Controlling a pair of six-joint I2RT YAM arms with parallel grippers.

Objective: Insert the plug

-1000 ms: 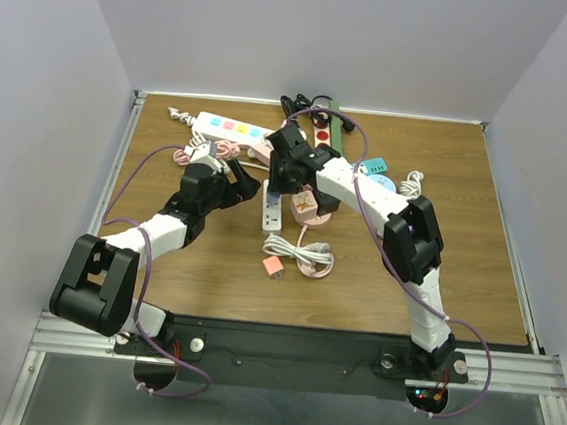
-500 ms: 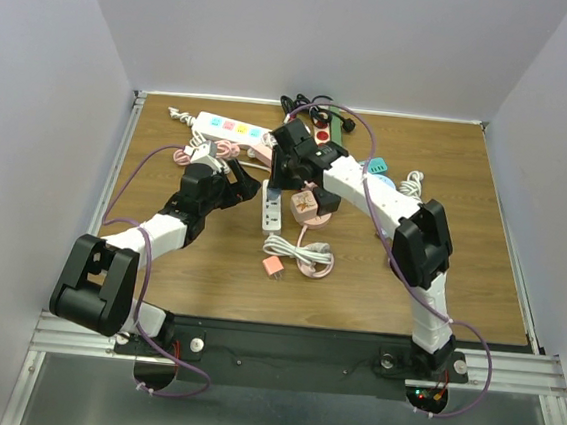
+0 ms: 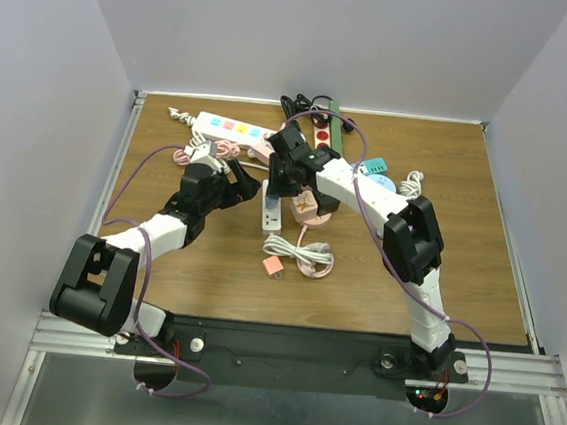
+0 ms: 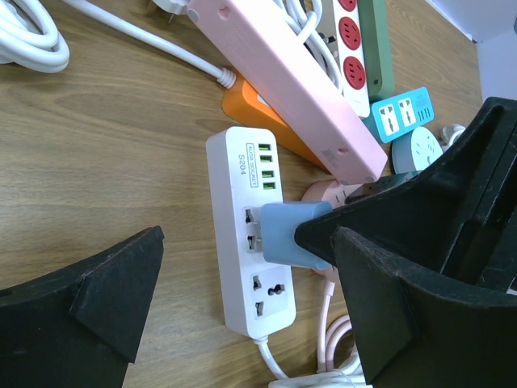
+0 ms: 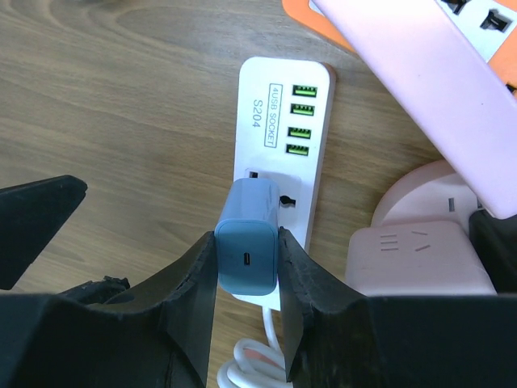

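Observation:
A white power strip (image 4: 250, 234) with green USB ports lies on the wooden table; it also shows in the right wrist view (image 5: 283, 153) and the top view (image 3: 272, 207). My right gripper (image 5: 248, 267) is shut on a blue plug adapter (image 5: 249, 242), whose front end sits against the strip's upper socket; the blue adapter (image 4: 292, 233) shows at the strip in the left wrist view too. My left gripper (image 4: 242, 299) is open, its jaws wide on either side of the strip, touching nothing. The lower socket is uncovered.
A long pink power strip (image 4: 291, 81) and an orange block (image 4: 257, 111) lie just beyond the white strip. A round pink adapter (image 5: 420, 234) sits to its right, coiled white cable (image 5: 258, 372) below. A white strip with red sockets (image 4: 359, 40), a green strip, a teal adapter (image 4: 404, 113).
The right arm rose slightly half a second ago and has come back down over the white strip. The left arm has not moved.

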